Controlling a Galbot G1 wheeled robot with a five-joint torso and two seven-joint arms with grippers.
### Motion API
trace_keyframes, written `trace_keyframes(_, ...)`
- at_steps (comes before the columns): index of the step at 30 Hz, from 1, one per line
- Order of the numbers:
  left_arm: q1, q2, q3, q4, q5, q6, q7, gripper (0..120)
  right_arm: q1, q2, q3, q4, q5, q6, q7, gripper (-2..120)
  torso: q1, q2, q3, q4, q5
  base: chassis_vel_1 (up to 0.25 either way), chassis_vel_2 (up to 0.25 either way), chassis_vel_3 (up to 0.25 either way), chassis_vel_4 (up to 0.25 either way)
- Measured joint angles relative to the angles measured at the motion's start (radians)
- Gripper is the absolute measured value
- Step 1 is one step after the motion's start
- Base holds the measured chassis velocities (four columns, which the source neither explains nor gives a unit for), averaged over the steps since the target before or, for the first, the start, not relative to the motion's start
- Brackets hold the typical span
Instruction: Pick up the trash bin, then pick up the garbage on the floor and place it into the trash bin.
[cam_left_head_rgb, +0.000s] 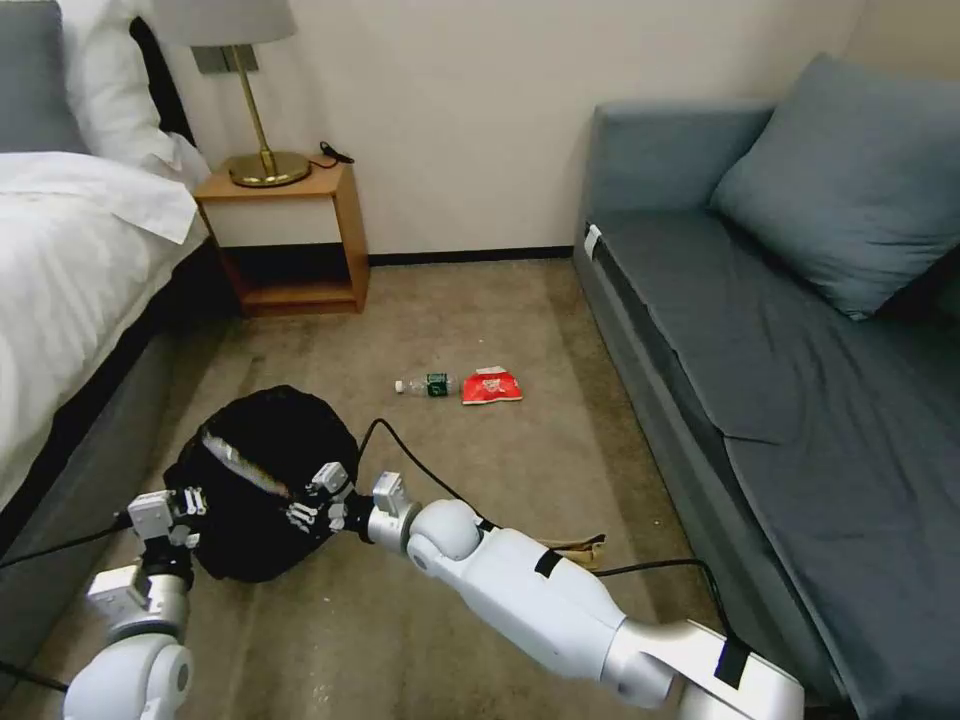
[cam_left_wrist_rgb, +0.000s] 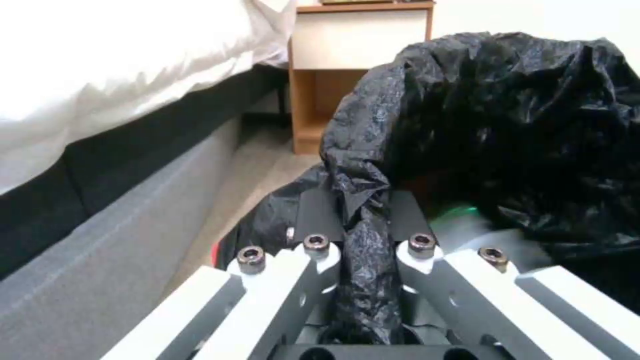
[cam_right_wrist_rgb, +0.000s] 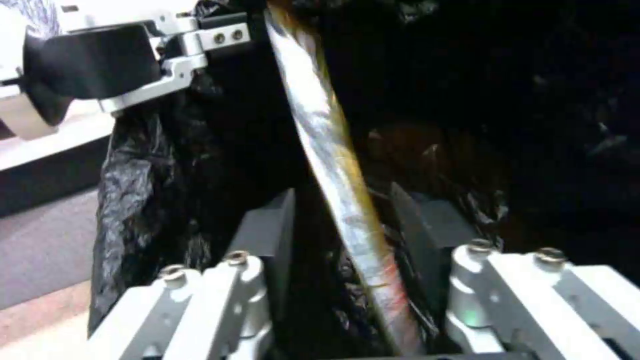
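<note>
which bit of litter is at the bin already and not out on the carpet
The gold-brown wrapper, standing between the right gripper's fingers at the trash bin's mouth. The red packet, bottle and brown paper bag lie on the carpet.

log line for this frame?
left gripper: shut on trash bin rim | right gripper: wrapper between open fingers, over bin | bottle, red packet: on floor

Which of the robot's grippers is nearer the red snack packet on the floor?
Right. The right gripper is at the trash bin rim on the side facing the red snack packet; the left gripper grips the far side.
</note>
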Motion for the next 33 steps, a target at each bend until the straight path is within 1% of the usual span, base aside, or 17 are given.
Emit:
trace_keyframes(3, 0.003, 0.001, -0.003, 0.006, -0.001, -0.006, 0.001, 5, -0.004, -0.011, 0.000, 0.015, -0.003, 0.001, 0.003, 59, 0.000, 0.000, 0.000, 0.0001, 0.0001, 0.000, 0.000, 0.000, 0.000)
trace_keyframes(4, 0.003, 0.001, -0.003, 0.006, -0.001, -0.006, 0.001, 5, -0.004, -0.011, 0.000, 0.015, -0.003, 0.001, 0.003, 59, 0.000, 0.000, 0.000, 0.0001, 0.0001, 0.000, 0.000, 0.000, 0.000)
trace_keyframes(6, 0.004, -0.001, -0.003, 0.009, 0.000, -0.009, 0.002, 5, -0.005, -0.019, 0.001, 0.025, -0.011, 0.004, 0.005, 69, 0.000, 0.000, 0.000, 0.0000, 0.0001, 0.000, 0.000, 0.000, 0.000)
trace_keyframes(7, 0.004, -0.001, -0.003, 0.009, 0.000, -0.009, 0.002, 5, -0.005, -0.019, 0.001, 0.025, -0.011, 0.004, 0.005, 69, 0.000, 0.000, 0.000, 0.0000, 0.0001, 0.000, 0.000, 0.000, 0.000)
trace_keyframes(10, 0.004, -0.003, -0.005, 0.014, 0.001, -0.011, 0.003, 5, -0.008, -0.041, 0.011, 0.058, -0.017, 0.009, 0.013, 84, 0.000, 0.000, 0.000, 0.0000, 0.0001, 0.000, 0.000, 0.000, 0.000)
trace_keyframes(11, 0.004, -0.003, -0.005, 0.014, 0.001, -0.011, 0.003, 5, -0.008, -0.041, 0.011, 0.058, -0.017, 0.009, 0.013, 84, 0.000, 0.000, 0.000, 0.0000, 0.0001, 0.000, 0.000, 0.000, 0.000)
trace_keyframes(13, 0.005, -0.003, -0.007, 0.017, 0.002, -0.013, 0.003, 5, -0.008, -0.063, 0.023, 0.093, -0.015, 0.005, 0.015, 92, 0.000, 0.000, 0.000, 0.0001, 0.0003, 0.000, 0.000, 0.000, 0.000)
trace_keyframes(15, 0.007, -0.003, -0.010, 0.020, 0.004, -0.014, 0.003, 5, -0.009, -0.094, 0.036, 0.131, -0.010, -0.021, 0.010, 98, 0.000, 0.000, 0.000, 0.0001, 0.0002, 0.000, 0.000, 0.000, 0.000)
trace_keyframes(16, 0.007, -0.003, -0.010, 0.020, 0.004, -0.014, 0.003, 5, -0.009, -0.094, 0.036, 0.131, -0.010, -0.021, 0.010, 98, 0.000, 0.000, 0.000, 0.0001, 0.0002, 0.000, 0.000, 0.000, 0.000)
trace_keyframes(20, 0.013, -0.001, -0.018, 0.023, 0.009, -0.021, 0.004, 5, -0.010, -0.189, 0.077, 0.202, -0.014, -0.078, -0.026, 100, 0.000, 0.000, 0.000, 0.0000, 0.0005, 0.000, 0.000, 0.000, 0.000)
trace_keyframes(21, 0.013, -0.001, -0.018, 0.023, 0.009, -0.021, 0.004, 5, -0.010, -0.189, 0.077, 0.202, -0.014, -0.078, -0.026, 100, 0.000, 0.000, 0.000, 0.0000, 0.0005, 0.000, 0.000, 0.000, 0.000)
trace_keyframes(23, 0.019, 0.000, -0.021, 0.024, 0.011, -0.023, 0.004, 5, -0.014, -0.261, 0.109, 0.222, -0.049, -0.097, -0.056, 100, 0.000, 0.000, 0.000, 0.0002, 0.0005, 0.000, 0.000, 0.000, 0.000)
trace_keyframes(25, 0.020, 0.000, -0.021, 0.027, 0.016, -0.025, 0.005, 5, -0.022, -0.319, 0.129, 0.228, -0.087, -0.108, -0.091, 100, 0.000, 0.000, 0.000, -0.0001, 0.0006, 0.000, 0.000, 0.000, 0.000)
trace_keyframes(26, 0.020, 0.000, -0.021, 0.027, 0.016, -0.025, 0.005, 5, -0.022, -0.319, 0.129, 0.228, -0.087, -0.108, -0.091, 100, 0.000, 0.000, 0.000, -0.0001, 0.0006, 0.000, 0.000, 0.000, 0.000)
trace_keyframes(30, 0.019, 0.000, -0.022, 0.035, 0.024, -0.027, 0.005, 5, -0.052, -0.401, 0.180, 0.202, -0.204, -0.104, -0.178, 100, 0.000, 0.000, 0.000, -0.0002, 0.0005, 0.000, 0.000, 0.000, 0.000)
trace_keyframes(31, 0.019, 0.000, -0.022, 0.035, 0.024, -0.027, 0.005, 5, -0.052, -0.401, 0.180, 0.202, -0.204, -0.104, -0.178, 100, 0.000, 0.000, 0.000, -0.0002, 0.0005, 0.000, 0.000, 0.000, 0.000)
trace_keyframes(33, 0.019, 0.000, -0.022, 0.035, 0.026, -0.028, 0.005, 5, -0.066, -0.418, 0.206, 0.169, -0.263, -0.088, -0.209, 100, 0.000, 0.000, 0.000, 0.0000, 0.0005, 0.000, 0.000, 0.000, 0.000)
